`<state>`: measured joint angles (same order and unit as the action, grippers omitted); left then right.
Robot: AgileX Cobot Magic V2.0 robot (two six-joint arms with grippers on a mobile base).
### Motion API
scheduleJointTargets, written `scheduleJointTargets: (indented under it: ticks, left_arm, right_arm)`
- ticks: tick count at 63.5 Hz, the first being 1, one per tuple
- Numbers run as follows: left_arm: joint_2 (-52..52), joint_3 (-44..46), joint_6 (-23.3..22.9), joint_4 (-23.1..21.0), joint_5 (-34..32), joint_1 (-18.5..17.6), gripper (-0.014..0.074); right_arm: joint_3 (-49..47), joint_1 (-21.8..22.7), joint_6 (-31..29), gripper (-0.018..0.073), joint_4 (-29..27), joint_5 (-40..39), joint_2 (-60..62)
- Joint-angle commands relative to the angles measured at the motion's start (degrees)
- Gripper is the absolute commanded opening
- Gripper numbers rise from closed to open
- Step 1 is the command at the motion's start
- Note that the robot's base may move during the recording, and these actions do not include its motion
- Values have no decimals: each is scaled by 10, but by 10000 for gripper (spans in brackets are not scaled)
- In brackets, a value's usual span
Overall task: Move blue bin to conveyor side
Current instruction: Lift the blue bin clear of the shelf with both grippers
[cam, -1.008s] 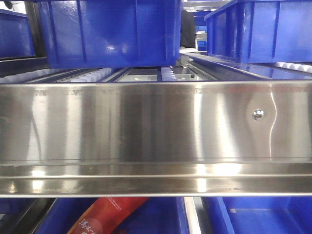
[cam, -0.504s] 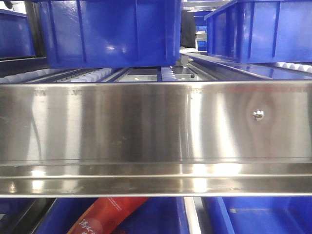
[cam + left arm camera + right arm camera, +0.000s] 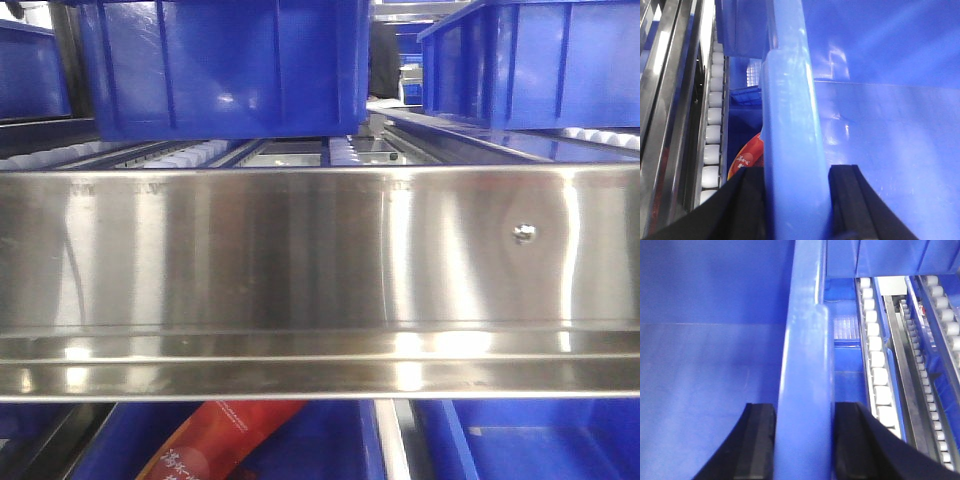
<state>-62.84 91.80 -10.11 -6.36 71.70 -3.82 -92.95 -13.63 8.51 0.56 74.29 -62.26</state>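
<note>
In both wrist views the blue bin's thick rolled rim (image 3: 790,100) (image 3: 807,340) runs up the middle of the picture. My left gripper (image 3: 796,175) is shut on that rim, one black finger outside the wall and one inside. On the opposite rim my right gripper (image 3: 805,412) is shut the same way. The bin's smooth inner wall (image 3: 890,125) (image 3: 710,365) fills one side of each view. Neither gripper shows in the front view. The conveyor is in view.
A wide stainless-steel rack rail (image 3: 320,260) spans the front view. Blue crates (image 3: 220,60) (image 3: 530,60) stand on the shelf above it. A red packet (image 3: 225,440) (image 3: 747,155) lies in a crate below. White roller tracks (image 3: 712,135) (image 3: 875,360) run beside the held bin.
The front view has shifted slightly: the rail's screw now sits a little left and higher, and the reflections on the steel have moved. The upper crates look unchanged.
</note>
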Motion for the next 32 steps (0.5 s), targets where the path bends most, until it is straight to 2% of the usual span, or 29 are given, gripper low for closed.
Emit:
scheduleJointTargets:
  ticks: [1,32]
  left_arm:
    - [13,9,9,22,-53,1,-18]
    - [13,9,9,22,-53,1,-18]
  right_arm:
    - [-8,3,-10,-80,43,-53,14]
    - [-8,3,-10,-80,43,-53,14]
